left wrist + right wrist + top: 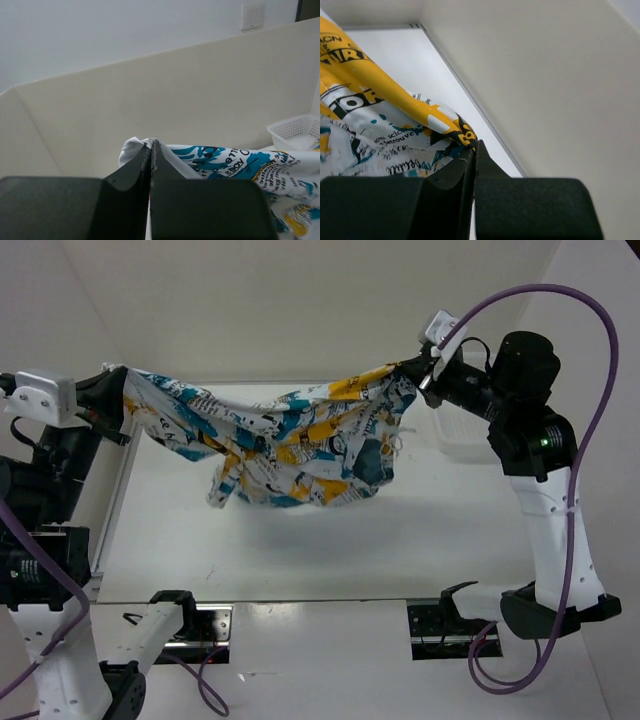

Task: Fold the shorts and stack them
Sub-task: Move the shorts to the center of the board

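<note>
The left gripper (120,398) and right gripper (414,375) each pinched the shorts (300,440) tight, probably to stretch them flat for folding.

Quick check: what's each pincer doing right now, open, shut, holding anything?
Left pincer: shut on one end of the shorts.
Right pincer: shut on the other end, with the shorts hanging between the two.

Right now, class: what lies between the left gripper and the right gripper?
The shorts hang between the left gripper and right gripper, each shut on one end, sagging in the middle; the top view shows it.
</note>
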